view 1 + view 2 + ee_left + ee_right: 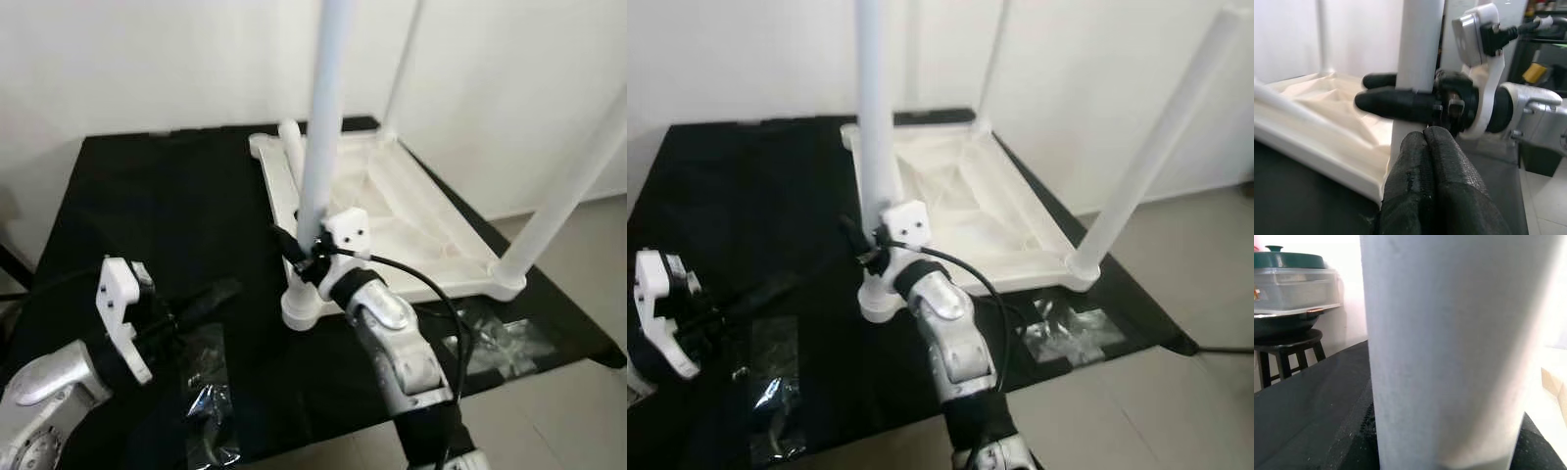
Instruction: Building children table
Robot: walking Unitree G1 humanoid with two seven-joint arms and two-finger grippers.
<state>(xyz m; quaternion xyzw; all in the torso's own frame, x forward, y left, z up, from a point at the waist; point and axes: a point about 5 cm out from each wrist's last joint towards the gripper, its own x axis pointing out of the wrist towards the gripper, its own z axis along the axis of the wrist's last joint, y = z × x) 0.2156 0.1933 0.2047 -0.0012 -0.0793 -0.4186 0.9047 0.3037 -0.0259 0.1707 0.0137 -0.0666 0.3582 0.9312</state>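
right gripper (306,257) clamped low on the near white plastic tube leg (321,127) of the upturned white plastic children's table (392,211).
looks light, stiff, slick; grip near the socket. left gripper (211,299) pinched closed, empty, just beside.

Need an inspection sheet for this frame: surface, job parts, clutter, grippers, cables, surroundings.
Surface: black cloth spread under the work.
Job's things: white tabletop lies upside down on the cloth; near leg stands upright in its corner socket; two more legs stand at other corners.
Clutter: clear plastic bags on the cloth, near edge.
Grippers: right gripper clamps the near leg just above the socket; left gripper shut, empty, pointing at that leg from the side.
Cables: black cable loops along the right arm.
Surroundings: white wall behind; dark stool carrying a lidded container.
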